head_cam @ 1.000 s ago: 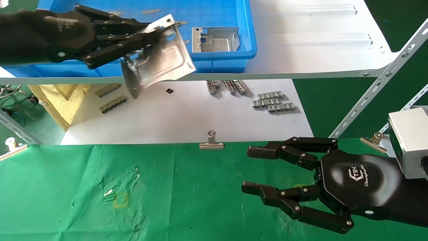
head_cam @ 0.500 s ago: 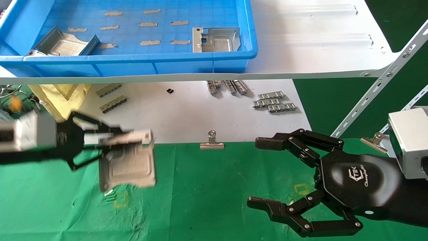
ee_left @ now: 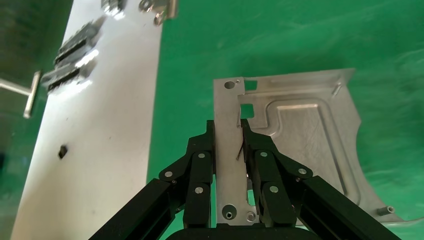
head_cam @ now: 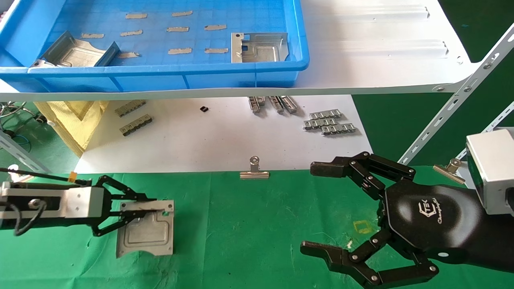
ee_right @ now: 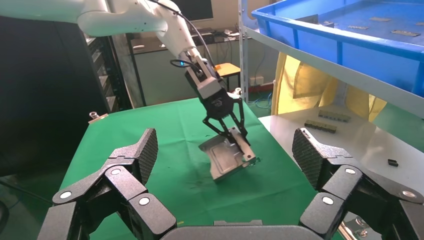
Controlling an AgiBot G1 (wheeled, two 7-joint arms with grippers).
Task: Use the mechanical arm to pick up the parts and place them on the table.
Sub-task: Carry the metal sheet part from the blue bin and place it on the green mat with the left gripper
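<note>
Left gripper (head_cam: 154,212) pinches one part (head_cam: 146,234) on the table (head_cam: 257,224); two parts sit in the bin (head_cam: 241,76).

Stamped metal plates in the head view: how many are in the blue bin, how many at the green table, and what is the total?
In the blue bin: 2, one at its left end, one at its right end
At the green table, in the left gripper: 1 plate
Total: 3

A workshop or robot test bench, this: white slotted-steel shelf (head_cam: 461,86), blue parts bin (head_cam: 241,78), green cloth table (head_cam: 249,224) clipped with binder clips (head_cam: 253,170), computer monitor (ee_right: 195,7) behind.
</note>
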